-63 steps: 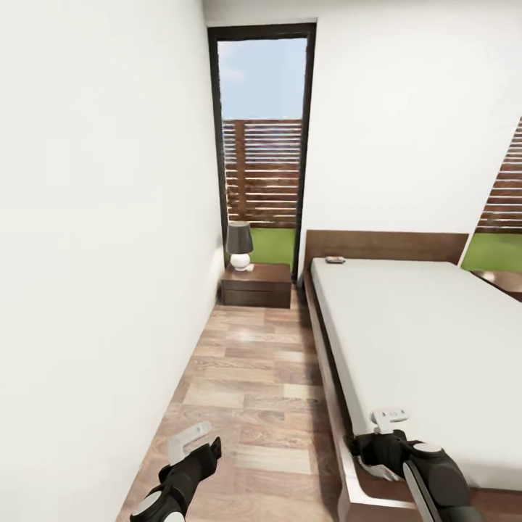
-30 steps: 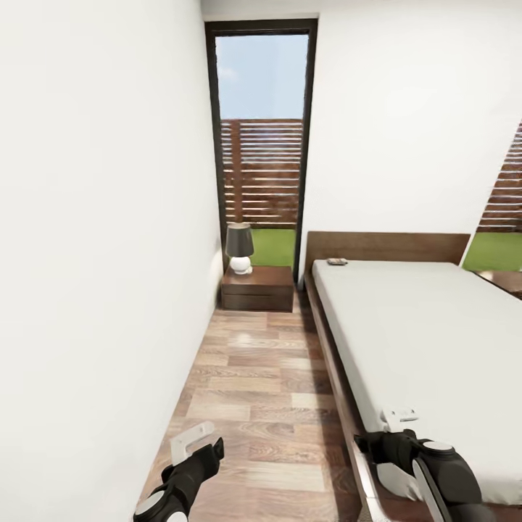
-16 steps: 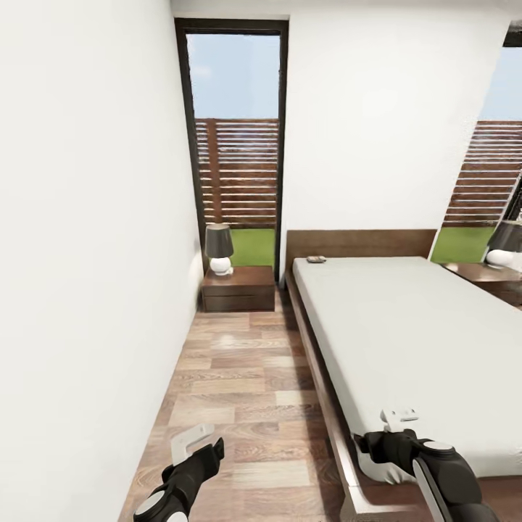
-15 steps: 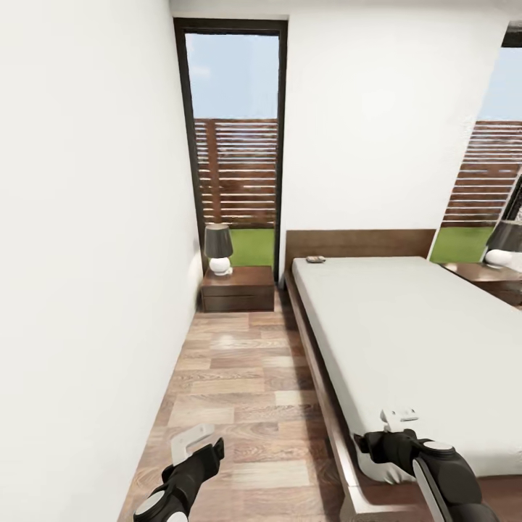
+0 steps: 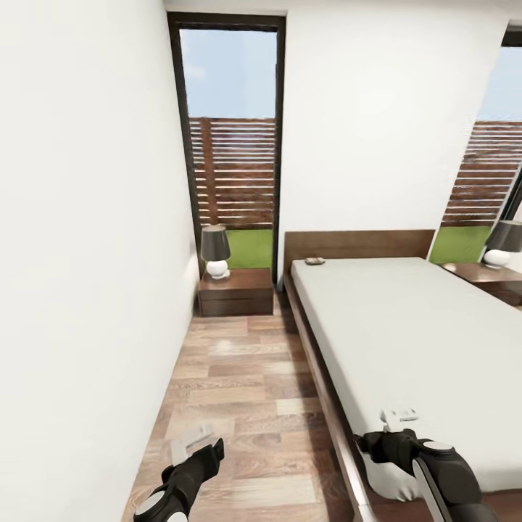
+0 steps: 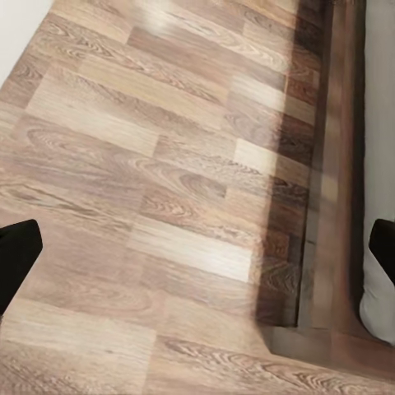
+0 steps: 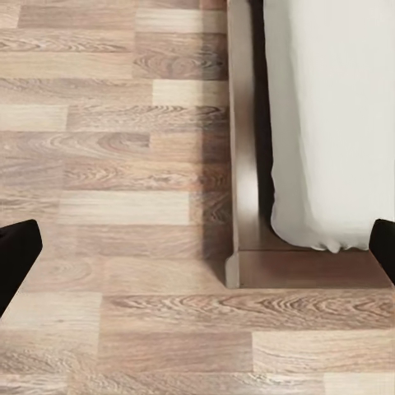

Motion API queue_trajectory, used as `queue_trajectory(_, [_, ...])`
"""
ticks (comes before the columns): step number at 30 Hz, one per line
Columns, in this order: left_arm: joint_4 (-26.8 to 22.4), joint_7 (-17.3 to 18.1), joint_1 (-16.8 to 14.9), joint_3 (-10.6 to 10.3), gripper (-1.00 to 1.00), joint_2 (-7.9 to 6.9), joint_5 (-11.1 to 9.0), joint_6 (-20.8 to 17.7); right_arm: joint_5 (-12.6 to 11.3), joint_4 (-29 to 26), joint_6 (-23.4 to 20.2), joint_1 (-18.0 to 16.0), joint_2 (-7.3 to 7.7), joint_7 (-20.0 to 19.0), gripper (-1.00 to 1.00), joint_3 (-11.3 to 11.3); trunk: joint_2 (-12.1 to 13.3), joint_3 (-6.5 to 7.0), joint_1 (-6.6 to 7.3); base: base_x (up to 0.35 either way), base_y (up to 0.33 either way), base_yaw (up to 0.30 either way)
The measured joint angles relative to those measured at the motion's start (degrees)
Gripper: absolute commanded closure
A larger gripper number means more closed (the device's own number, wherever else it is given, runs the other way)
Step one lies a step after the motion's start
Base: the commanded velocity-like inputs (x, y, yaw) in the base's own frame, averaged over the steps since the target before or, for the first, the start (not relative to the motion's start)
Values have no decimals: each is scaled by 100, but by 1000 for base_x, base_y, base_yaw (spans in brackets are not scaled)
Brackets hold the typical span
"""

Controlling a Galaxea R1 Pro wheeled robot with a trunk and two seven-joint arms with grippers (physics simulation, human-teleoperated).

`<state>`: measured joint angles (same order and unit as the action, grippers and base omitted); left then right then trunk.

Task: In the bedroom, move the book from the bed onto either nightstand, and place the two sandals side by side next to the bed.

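Bedroom aisle between white wall (image 5: 87, 239) and bed (image 5: 406, 333).
Book (image 5: 315, 260) lies by the headboard; nightstand (image 5: 236, 292) carries a lamp (image 5: 215, 250); both tools' fingers spread, empty.

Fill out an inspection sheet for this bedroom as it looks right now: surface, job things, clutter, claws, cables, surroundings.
Surface: wood-plank floor, bare in the aisle between the white wall and the bed.
Job's things: book lies on the mattress by the headboard; nightstand stands left of the bed, a second nightstand on its far side; sandals, nothing seen.
Clutter: a lamp on the near nightstand, another lamp on the far one.
Claws: left claw open over the floor, empty; right claw open over the bed's foot corner, empty.
Cables: nothing seen.
Surroundings: tall dark-framed glass opening, slatted fence and grass outside.
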<state>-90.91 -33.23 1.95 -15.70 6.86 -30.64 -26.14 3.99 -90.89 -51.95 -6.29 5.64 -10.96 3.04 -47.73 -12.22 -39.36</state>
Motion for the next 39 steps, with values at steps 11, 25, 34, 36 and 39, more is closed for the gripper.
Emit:
queue_trajectory(11, [14,0,0,1,-100,-1,1,-3,4,-7,0,0,-2,0,-100,3,0,0,0,286,133,-6])
queue_trajectory(25, [36,5,0,1,-100,-1,2,-13,5,-9,0,0,-2,0,-100,7,0,0,0,302,123,-1])
queue_trajectory(34, [88,9,-6,1,-100,-1,6,-23,5,-15,-1,0,-2,1,-100,7,0,0,1,322,38,0])
queue_trajectory(36, [96,9,-7,1,-100,-1,8,-24,5,-16,-1,0,-2,1,-100,8,0,0,1,332,10,0])
queue_trajectory(39, [104,9,-8,1,-100,-1,9,-27,5,-17,-1,0,-2,1,-100,8,0,0,1,333,7,0])
